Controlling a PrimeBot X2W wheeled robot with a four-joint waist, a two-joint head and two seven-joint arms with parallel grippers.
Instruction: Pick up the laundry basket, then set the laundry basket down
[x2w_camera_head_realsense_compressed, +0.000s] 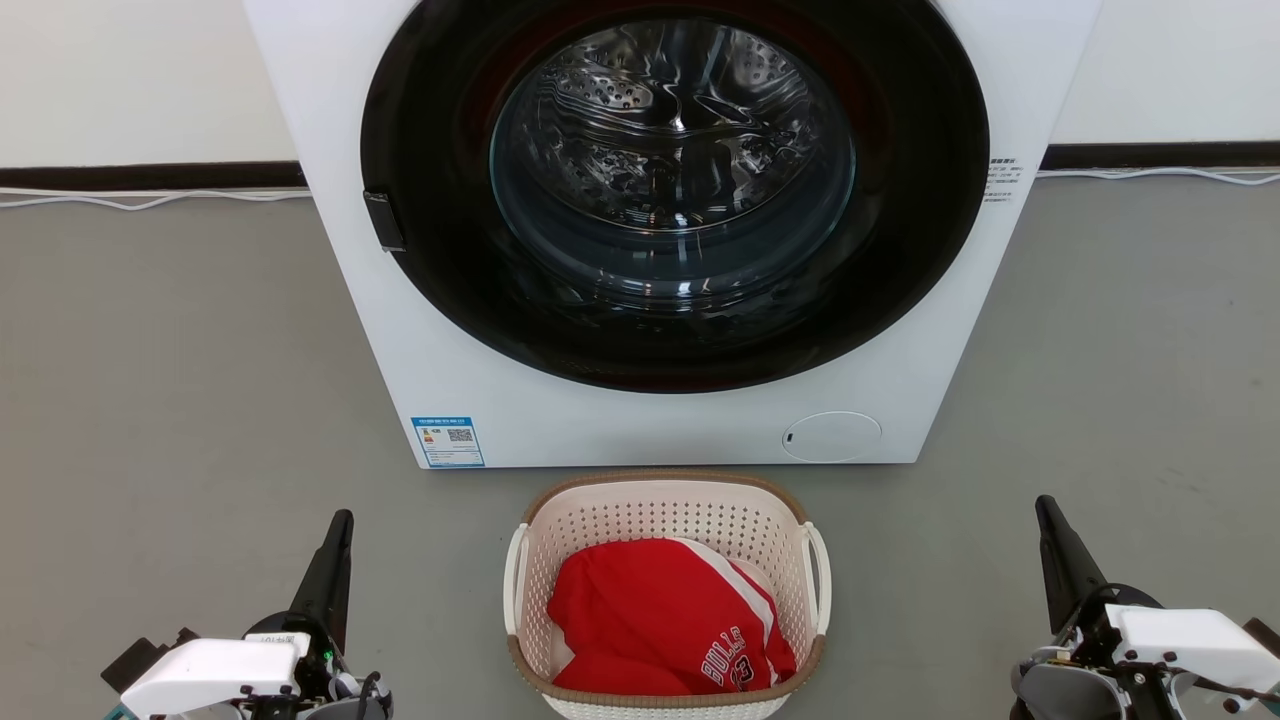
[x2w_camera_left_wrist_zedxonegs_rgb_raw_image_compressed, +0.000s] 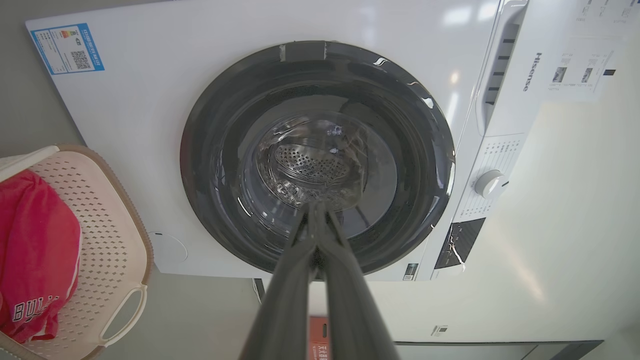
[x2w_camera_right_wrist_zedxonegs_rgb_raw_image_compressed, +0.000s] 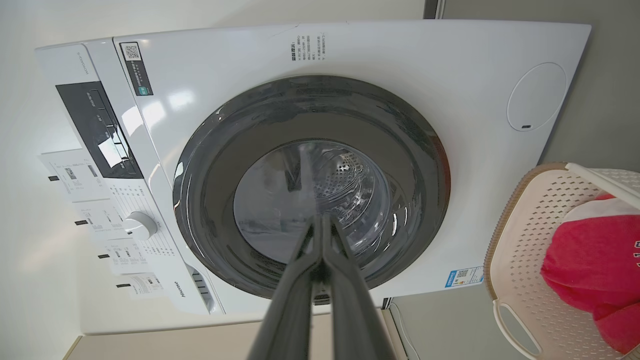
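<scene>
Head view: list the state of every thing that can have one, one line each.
washer door: closed.
laundry basket: upright on the floor in front of the washer, not held.
red jersey: crumpled inside the laundry basket.
left claw: shut, empty, clear of the laundry basket.
right claw: shut, empty, clear of the laundry basket.

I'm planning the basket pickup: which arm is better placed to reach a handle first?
Left, marginally: the left end effector sits slightly nearer the laundry basket than the right end effector. Both are shut and apart from it, so the difference is small.
</scene>
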